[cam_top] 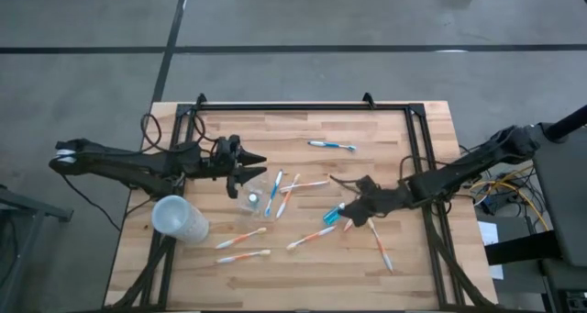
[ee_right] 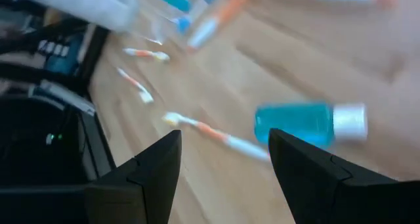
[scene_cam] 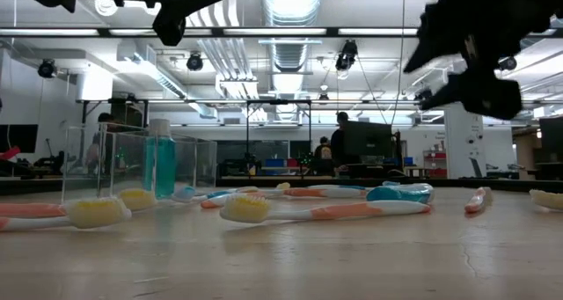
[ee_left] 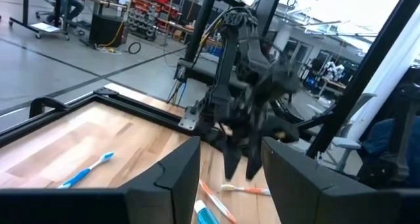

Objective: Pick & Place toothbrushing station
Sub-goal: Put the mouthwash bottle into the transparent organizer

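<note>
Bottle (cam_top: 332, 216): small, blue, lying flat mid-counter (cam_top: 303, 258); likely light, slick, squashy; grip across its body.
Right gripper (cam_top: 351, 212): just above the bottle, jaws open.
Left gripper (cam_top: 246, 166): beside clear tumbler (cam_top: 254, 198), jaws open.
Toothbrushes (cam_top: 240, 238): scattered, slim.

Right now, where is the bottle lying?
In the high view the bottle lies on the table's right half, just left of the right gripper, with an orange toothbrush below it.
</note>
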